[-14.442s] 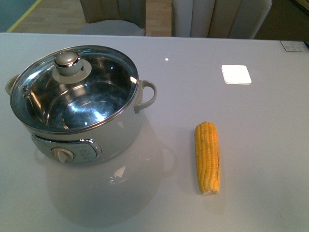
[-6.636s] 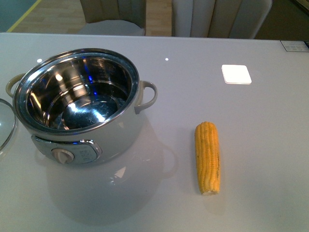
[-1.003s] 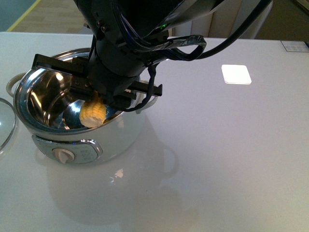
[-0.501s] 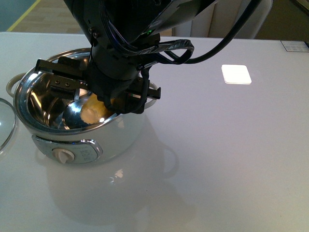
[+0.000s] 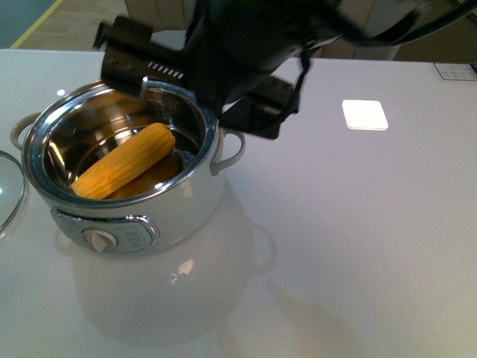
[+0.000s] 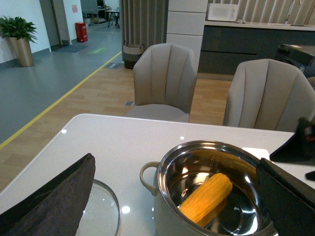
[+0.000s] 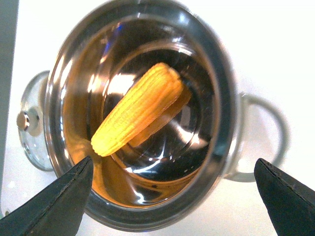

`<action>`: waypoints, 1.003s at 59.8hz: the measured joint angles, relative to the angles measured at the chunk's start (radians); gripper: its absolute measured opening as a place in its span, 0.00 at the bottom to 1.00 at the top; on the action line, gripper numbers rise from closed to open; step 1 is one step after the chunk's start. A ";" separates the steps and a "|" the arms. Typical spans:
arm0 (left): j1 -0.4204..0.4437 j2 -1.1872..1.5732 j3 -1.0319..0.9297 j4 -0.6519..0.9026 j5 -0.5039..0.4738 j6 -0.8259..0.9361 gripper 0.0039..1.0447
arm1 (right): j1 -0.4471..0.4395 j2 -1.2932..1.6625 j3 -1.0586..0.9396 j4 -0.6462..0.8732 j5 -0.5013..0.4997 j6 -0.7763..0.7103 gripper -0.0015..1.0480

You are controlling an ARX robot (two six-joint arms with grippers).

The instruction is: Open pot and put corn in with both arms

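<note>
The pot (image 5: pixel 123 183) is standing in the left half of the front view, on the white table (image 5: pixel 358 246), with its lid off and its control panel with the dial (image 5: pixel 97 239) facing the camera. The corn (image 5: pixel 124 160) is lying inside the pot, slanting from the lower left of the steel bowl up toward the middle, and its upper end is clear of the far wall. One loop handle (image 5: pixel 231 149) is sticking out at the right of the pot and another (image 5: pixel 21 127) at the left.

The glass lid (image 5: pixel 7 194) is resting flat on the table at the left edge of the front view, just beside the pot (only a part of its rim is showing there). In the right wrist view the lid (image 7: pixel 32 123) is showing its knob, at the middle left of that frame.

The right arm (image 5: pixel 231 52) is hanging over the far side of the pot, in the upper middle of the front view. The right gripper (image 7: pixel 172 189) is spread wide and holding nothing; its two dark fingers (image 7: pixel 59 204) are showing at the lower corners of the right wrist view, with the corn (image 7: pixel 138 108) between them and above.

The left gripper (image 6: pixel 172 201) is also wide and empty, its fingers (image 6: pixel 54 196) at the lower corners of the left wrist view.
</note>
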 joint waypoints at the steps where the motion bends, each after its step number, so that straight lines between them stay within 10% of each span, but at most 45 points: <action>1: 0.000 0.000 0.000 0.000 0.000 0.000 0.94 | -0.006 -0.013 -0.010 0.005 -0.001 -0.001 0.92; 30: 0.000 0.000 0.000 0.000 0.000 0.000 0.94 | -0.266 -0.744 -0.643 0.097 0.024 -0.267 0.92; 60: 0.000 0.000 0.000 0.000 0.000 0.000 0.94 | -0.508 -1.388 -0.961 -0.201 -0.045 -0.325 0.92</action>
